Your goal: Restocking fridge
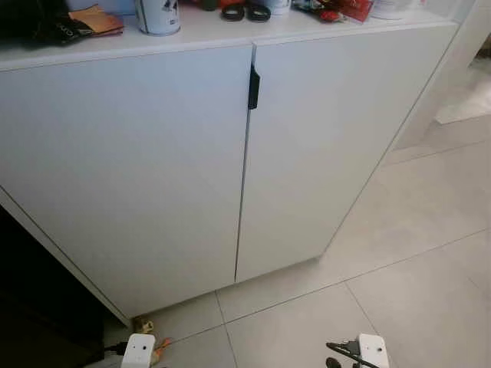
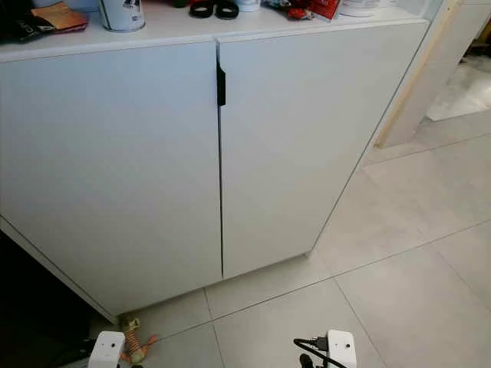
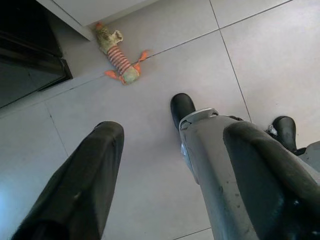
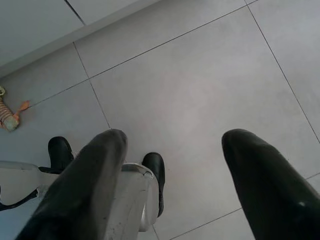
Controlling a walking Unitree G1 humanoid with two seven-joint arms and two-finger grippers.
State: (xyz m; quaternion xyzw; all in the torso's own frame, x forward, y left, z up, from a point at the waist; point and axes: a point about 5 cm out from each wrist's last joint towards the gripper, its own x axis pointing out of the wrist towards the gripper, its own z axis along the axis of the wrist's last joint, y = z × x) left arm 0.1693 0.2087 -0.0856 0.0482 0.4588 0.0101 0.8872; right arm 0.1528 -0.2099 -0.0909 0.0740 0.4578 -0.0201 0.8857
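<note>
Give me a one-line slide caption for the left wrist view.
Left gripper hangs open over the grey tiled floor, a striped toy lying by the cabinet base.

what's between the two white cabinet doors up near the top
A black handle sits on the seam between the left door and right door, seen from the head camera.

Head views down onto cabinet (image 1: 153, 169); wrist views floorward (image 4: 200, 100).
</note>
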